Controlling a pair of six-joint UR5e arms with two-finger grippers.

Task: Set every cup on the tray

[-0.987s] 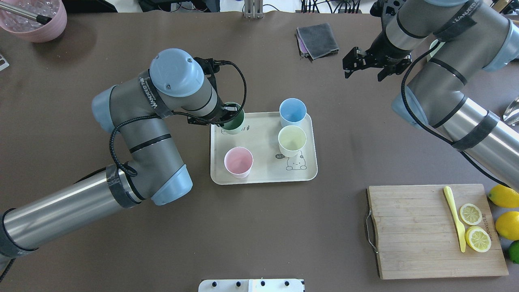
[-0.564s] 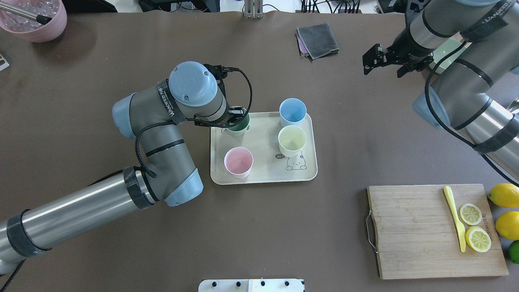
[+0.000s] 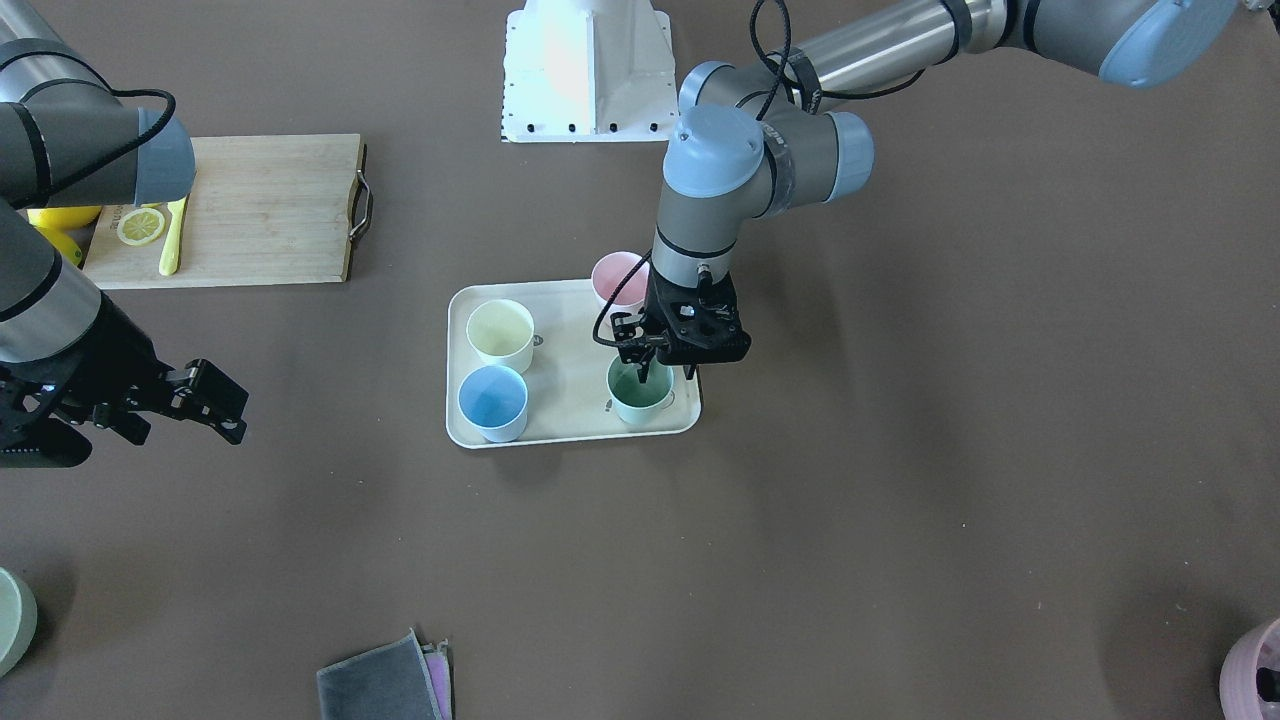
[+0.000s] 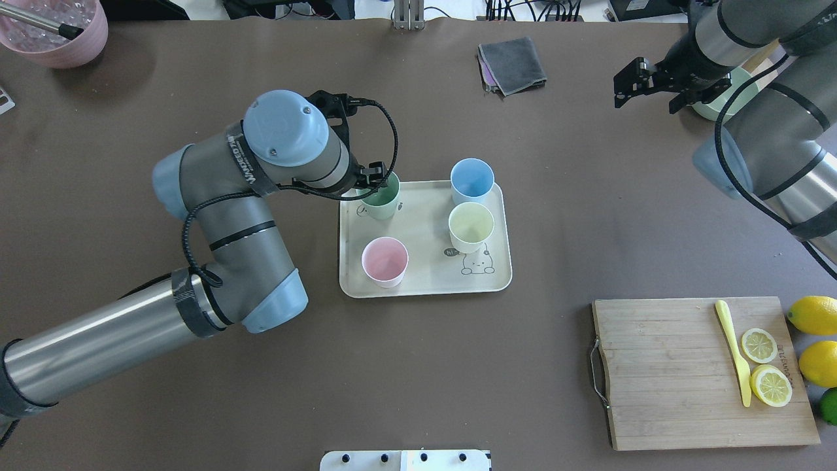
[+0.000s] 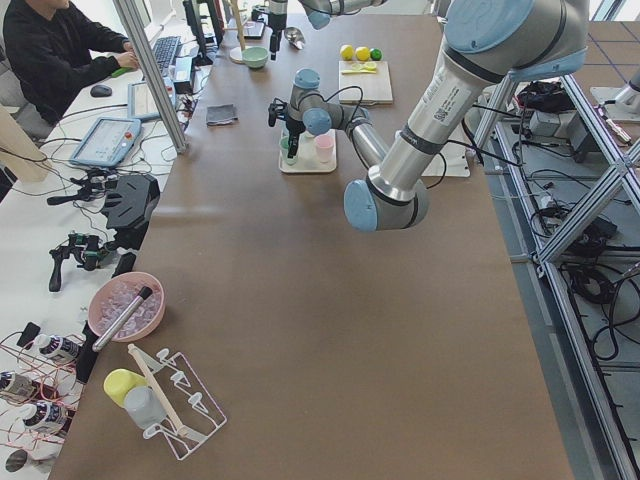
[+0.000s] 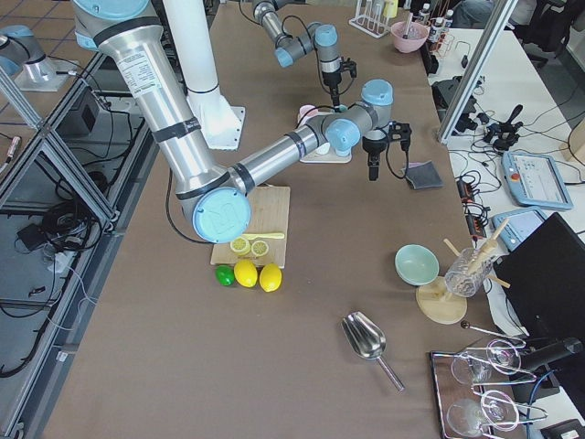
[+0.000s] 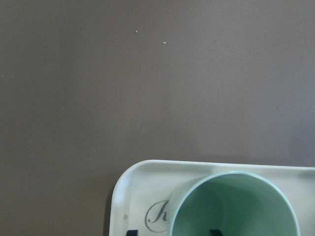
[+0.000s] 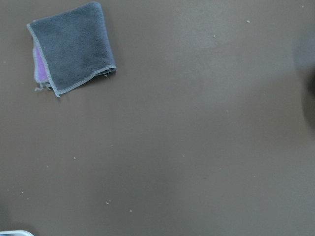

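Observation:
The cream rabbit tray (image 4: 425, 282) holds all four cups: pink (image 4: 384, 260), yellow (image 4: 471, 226), blue (image 4: 472, 180) and mint green (image 4: 381, 197). My left gripper (image 3: 663, 378) hangs over the mint cup (image 3: 640, 393) at the tray's corner. It is open, with one fingertip (image 7: 214, 232) inside the cup and the other outside its wall, neither touching it. The mint cup (image 7: 235, 206) stands upright on the tray (image 7: 135, 189). My right gripper (image 4: 646, 103) is open and empty, far from the tray at the far right of the table.
A folded grey cloth (image 4: 512, 64) lies at the far side. A wooden cutting board (image 4: 667, 379) with lemon slices and a yellow knife sits front right, whole lemons beside it. A pale-green bowl (image 4: 719, 104) is by the right arm. A mauve container (image 4: 59, 36) stands far left.
My right gripper has moved right and away from the tray. My left wrist is still over the mint cup, which stays on the tray's corner.

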